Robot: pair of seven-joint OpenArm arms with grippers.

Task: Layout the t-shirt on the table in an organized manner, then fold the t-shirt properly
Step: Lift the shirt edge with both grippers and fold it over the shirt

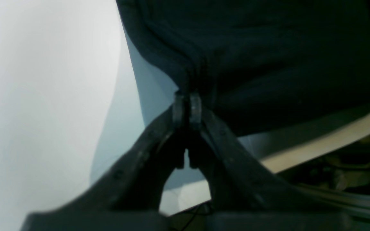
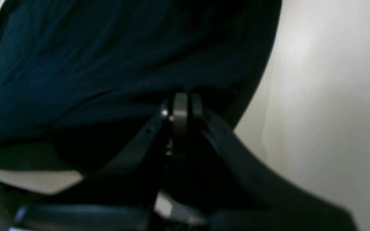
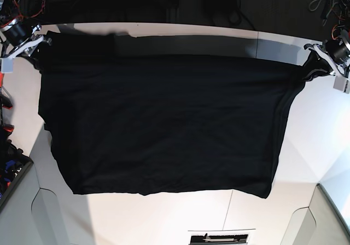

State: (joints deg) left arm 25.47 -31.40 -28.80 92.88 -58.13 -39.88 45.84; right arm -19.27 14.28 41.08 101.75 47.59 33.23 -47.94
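While the right gripper point(image 3: 39, 41) sits at the far left corner of the base view, its jaws are pressed together on a bunched fold of the t-shirt point(image 3: 164, 119), and the right wrist view shows the same gripper point(image 2: 184, 106) with its fingers pinched tight on dark cloth that hangs away from it. From that corner the shirt spreads wide across the table point(image 3: 180, 215), plain black side up, its far edge pulled nearly straight between the two arms. Its left side runs down at a slant close to the table's left rim, leaving only a thin strip of white there. The near hem lies fairly level and stops short of the front, where a broad bare band of tabletop stays open. Further right, the shirt's side edge slants inward and a wide patch of white table lies free beyond it. At the far right corner the left gripper point(image 3: 316, 59) clamps the shirt's other corner, and the left wrist view confirms that gripper point(image 1: 187, 109) closed narrowly on gathered cloth, with open table beside it.
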